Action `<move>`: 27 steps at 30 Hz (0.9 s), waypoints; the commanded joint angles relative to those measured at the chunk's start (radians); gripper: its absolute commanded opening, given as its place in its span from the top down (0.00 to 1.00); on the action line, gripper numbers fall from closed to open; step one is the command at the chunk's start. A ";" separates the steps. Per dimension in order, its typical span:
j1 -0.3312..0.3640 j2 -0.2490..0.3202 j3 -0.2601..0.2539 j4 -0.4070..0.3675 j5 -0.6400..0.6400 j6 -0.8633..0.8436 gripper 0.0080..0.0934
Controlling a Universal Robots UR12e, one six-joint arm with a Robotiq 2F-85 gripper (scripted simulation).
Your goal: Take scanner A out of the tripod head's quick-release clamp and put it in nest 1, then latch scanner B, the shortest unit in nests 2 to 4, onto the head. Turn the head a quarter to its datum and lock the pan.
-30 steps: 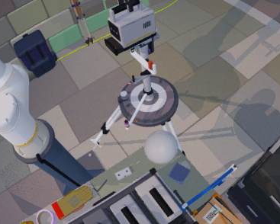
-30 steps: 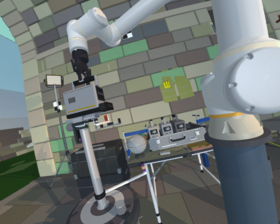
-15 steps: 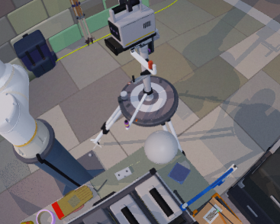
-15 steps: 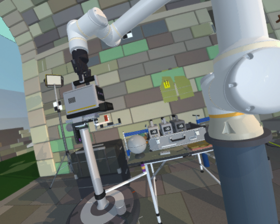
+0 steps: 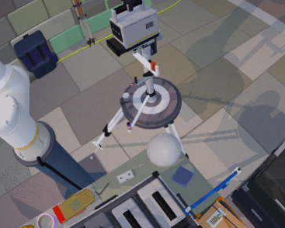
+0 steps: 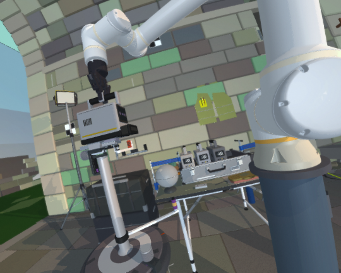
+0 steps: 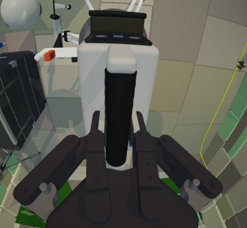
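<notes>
My gripper (image 7: 118,120) (image 6: 103,94) sits on top of scanner A (image 5: 134,26) (image 6: 99,121) (image 7: 116,80). Its fingers stand on either side of the scanner's black top handle (image 7: 120,115) and grip it. Scanner A is a pale grey box with a yellow stripe. It sits on the tripod head (image 6: 99,147) atop the tripod column (image 6: 110,196). A white pan lever with an orange grip (image 5: 153,66) (image 7: 49,55) sticks out below the scanner. Three small scanners (image 6: 201,154) stand in the open case (image 6: 216,169) on the table.
The case's nests (image 5: 145,205) lie at the table's near edge. A white sphere (image 5: 164,149) (image 6: 167,176) rests on the table beside the case. The round tripod base plate (image 5: 151,102) stands off the floor on spread legs. A dark crate (image 6: 121,196) stands behind the tripod. The arm's base column (image 6: 296,215) is close by.
</notes>
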 commanded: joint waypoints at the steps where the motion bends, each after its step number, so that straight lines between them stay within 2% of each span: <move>1: 0.000 0.000 0.000 0.000 0.000 0.000 0.87; 7: 0.000 0.000 0.000 0.000 0.001 0.000 1.00; 18: 0.000 0.000 -0.001 0.002 0.001 0.000 1.00; 27: 0.000 -0.005 -0.024 0.025 0.000 0.000 1.00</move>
